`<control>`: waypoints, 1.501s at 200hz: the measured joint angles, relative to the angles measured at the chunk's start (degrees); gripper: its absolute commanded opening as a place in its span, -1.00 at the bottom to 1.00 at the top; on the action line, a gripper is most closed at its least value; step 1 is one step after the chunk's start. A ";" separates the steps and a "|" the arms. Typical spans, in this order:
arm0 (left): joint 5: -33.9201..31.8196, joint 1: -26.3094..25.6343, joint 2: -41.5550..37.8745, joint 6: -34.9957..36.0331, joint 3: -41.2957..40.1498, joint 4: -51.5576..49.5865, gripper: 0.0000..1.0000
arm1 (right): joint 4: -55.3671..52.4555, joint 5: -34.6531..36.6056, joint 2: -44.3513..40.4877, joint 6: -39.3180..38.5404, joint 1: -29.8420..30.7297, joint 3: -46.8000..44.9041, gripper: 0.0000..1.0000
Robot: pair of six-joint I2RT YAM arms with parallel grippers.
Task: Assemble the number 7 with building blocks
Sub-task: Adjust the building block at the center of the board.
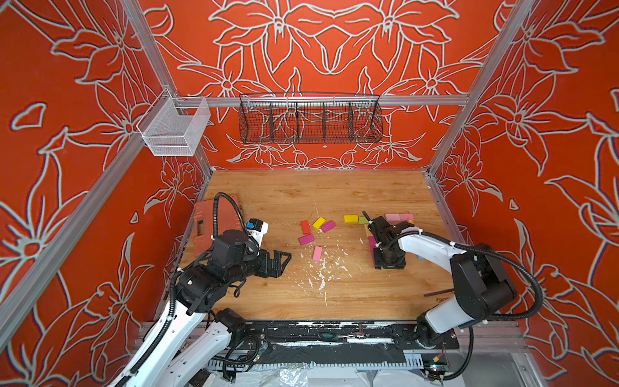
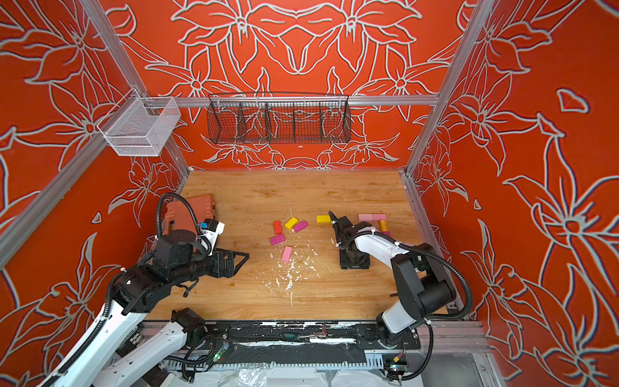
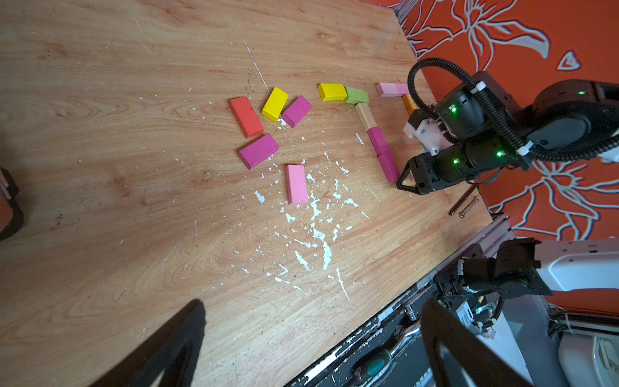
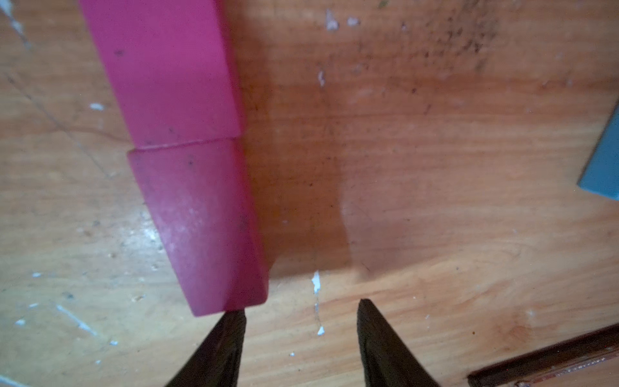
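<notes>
A number 7 figure lies on the table: a yellow block (image 3: 331, 91) and a green block (image 3: 356, 95) form the bar, and a bare wood block (image 3: 365, 115) and two magenta blocks (image 3: 378, 140) (image 4: 201, 228) form the stem. My right gripper (image 4: 301, 308) is open at the stem's near end. One fingertip (image 4: 234, 321) touches the last magenta block, and only bare table lies between the jaws. Loose building blocks lie mid-table: red (image 1: 305, 227), yellow (image 1: 319, 222), two magenta (image 1: 328, 226) (image 1: 306, 239) and light pink (image 1: 317, 253). My left gripper (image 1: 284, 259) hovers open and empty, left of them.
Light pink blocks (image 1: 398, 217) with an orange block (image 2: 384, 225) lie right of the figure. A blue block (image 4: 603, 167) sits near the right gripper. The red-brown tool case (image 1: 204, 221) stands at the back left. Two long screws (image 3: 464, 204) lie by the right edge.
</notes>
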 measured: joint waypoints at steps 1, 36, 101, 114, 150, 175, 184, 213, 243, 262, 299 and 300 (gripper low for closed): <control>-0.02 0.00 0.00 0.00 0.00 0.00 0.95 | 0.04 0.00 0.04 0.00 0.00 0.00 0.13; -0.02 0.00 0.02 0.00 0.00 0.00 0.95 | 0.42 0.57 0.15 0.00 0.00 0.00 0.13; -0.15 0.00 0.00 -0.02 0.00 0.00 0.95 | 0.94 1.16 0.92 -0.07 -0.07 0.11 0.13; -0.24 0.00 0.00 -0.02 0.00 0.00 0.95 | 0.94 1.20 0.98 -0.09 -0.07 0.15 0.13; -0.39 0.00 0.07 -0.02 0.00 0.00 0.95 | 0.92 1.51 1.57 -0.42 -0.13 0.68 0.14; -0.42 0.00 0.15 -0.02 0.00 0.00 0.95 | 0.90 1.53 2.01 -0.83 -0.33 1.16 0.13; -0.42 0.00 0.20 -0.02 0.00 -0.02 0.95 | 0.94 1.55 2.10 -0.96 -0.44 1.25 0.13; -0.46 0.00 0.50 -0.02 0.00 -0.02 0.95 | 1.11 1.53 2.36 -1.36 -0.70 1.46 0.13; -0.50 0.00 0.83 -0.02 0.00 0.00 0.95 | 1.22 1.53 2.62 -1.68 -0.90 1.73 0.13; -0.61 0.00 0.92 -0.02 0.00 -0.02 0.95 | 1.14 1.49 2.64 -2.25 -1.01 1.92 0.14; -0.85 0.00 0.92 -0.02 0.00 -0.02 0.95 | -0.57 0.00 1.22 -5.14 -1.40 3.63 0.14; -0.85 0.00 0.92 -0.02 0.00 -0.02 0.95 | -0.61 -0.04 1.11 -5.20 -1.44 3.72 0.14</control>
